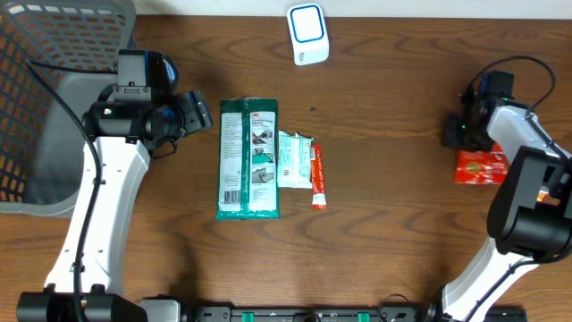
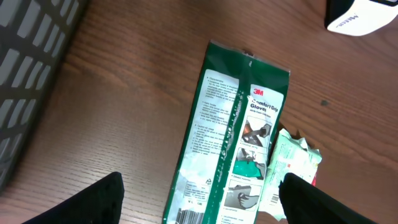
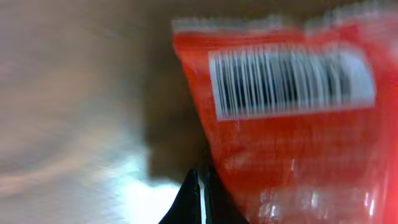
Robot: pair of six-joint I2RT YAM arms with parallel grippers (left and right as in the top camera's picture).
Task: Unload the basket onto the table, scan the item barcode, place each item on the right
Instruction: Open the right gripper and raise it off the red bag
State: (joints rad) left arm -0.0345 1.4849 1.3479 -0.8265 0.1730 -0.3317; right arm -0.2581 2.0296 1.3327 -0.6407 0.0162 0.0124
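A red packet fills the right wrist view, its white barcode facing up. It lies on the table at the right. My right gripper is shut at the packet's left edge, and nothing shows between its fingertips. A green 3M glove pack lies mid-table. My left gripper hangs open high over the table, just left of the pack and not touching it. In the overhead view this gripper sits just left of the pack's top.
A white scanner with a blue face stands at the back centre. A small white-green sachet and a thin orange-red stick lie right of the green pack. A grey mesh basket occupies the left edge.
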